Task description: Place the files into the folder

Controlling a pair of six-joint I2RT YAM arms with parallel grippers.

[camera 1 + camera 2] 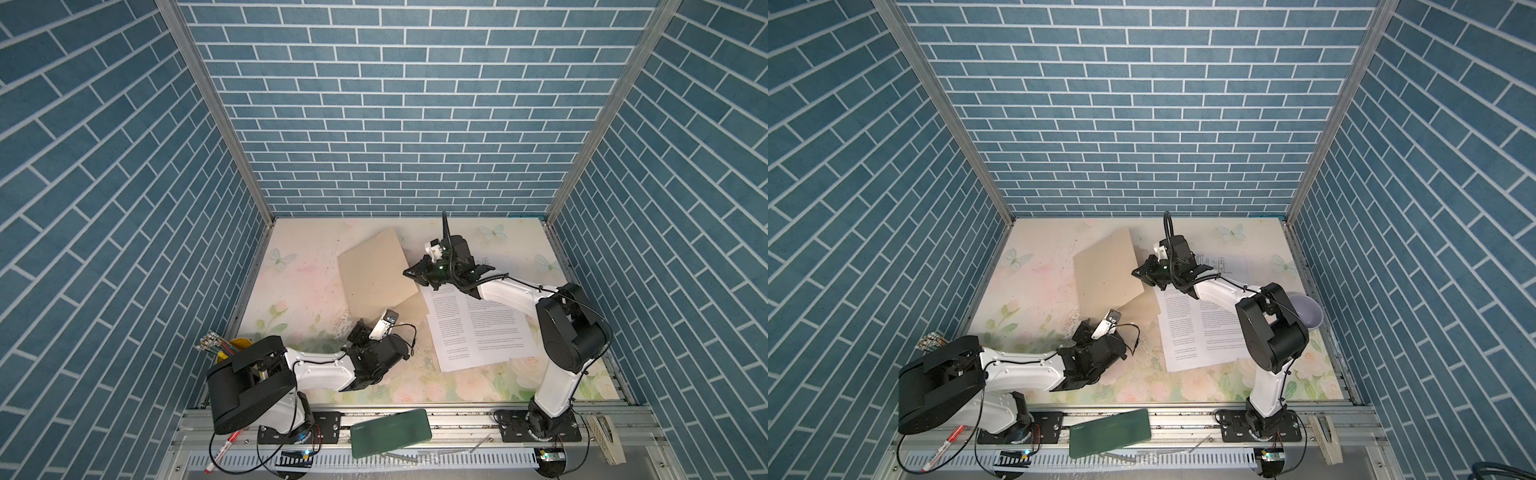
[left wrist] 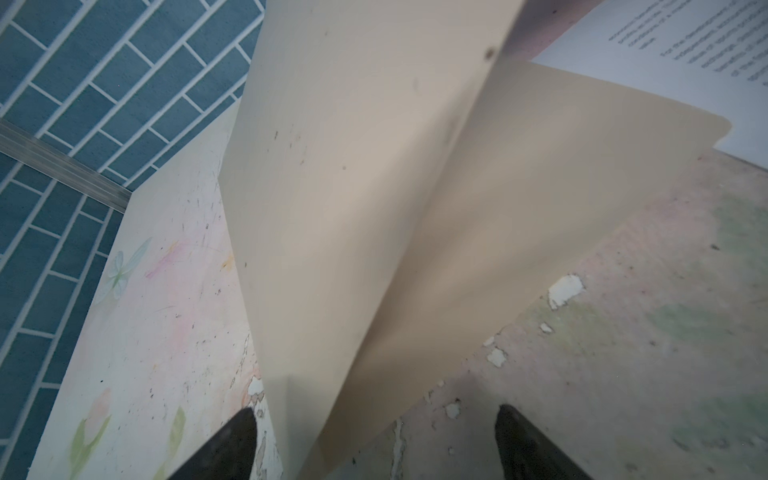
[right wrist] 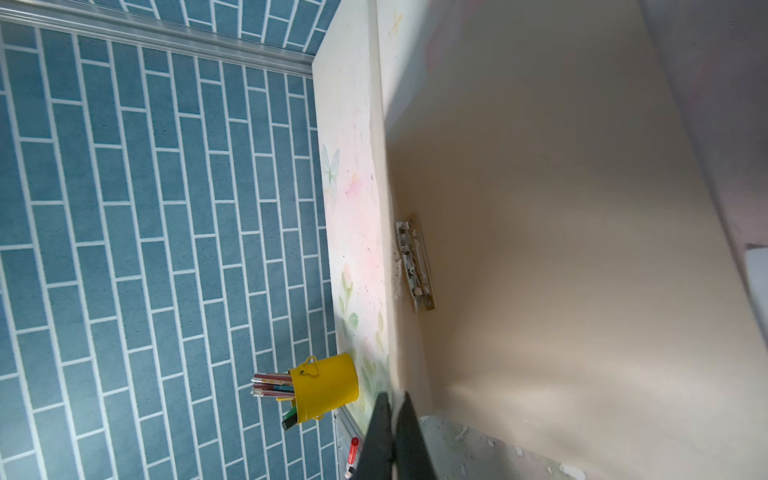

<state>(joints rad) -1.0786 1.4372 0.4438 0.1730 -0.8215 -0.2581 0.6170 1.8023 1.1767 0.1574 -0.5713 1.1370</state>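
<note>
The tan folder (image 1: pixel 374 270) (image 1: pixel 1104 270) lies half open mid-table, its cover raised. My right gripper (image 1: pixel 409 272) (image 1: pixel 1138 272) is shut on the cover's free edge. In the right wrist view the gripper (image 3: pixel 392 411) pinches that edge, and the folder's inside (image 3: pixel 561 249) shows a metal clip (image 3: pixel 415 262) at the spine. My left gripper (image 1: pixel 359 330) (image 1: pixel 1084 330) is open at the folder's near corner; in the left wrist view it (image 2: pixel 374 440) straddles the corner of the cover (image 2: pixel 353 187). The files (image 1: pixel 478 328) (image 1: pixel 1200 328) (image 2: pixel 685 41) lie to the folder's right, partly under my right arm.
A yellow pencil bucket (image 1: pixel 237 347) (image 3: pixel 324 386) stands at the near left corner. A dark green case (image 1: pixel 390 432) (image 1: pixel 1108 432) and a red marker (image 1: pixel 222 451) lie on the front rail. A purple bowl (image 1: pixel 1306 316) sits behind my right arm.
</note>
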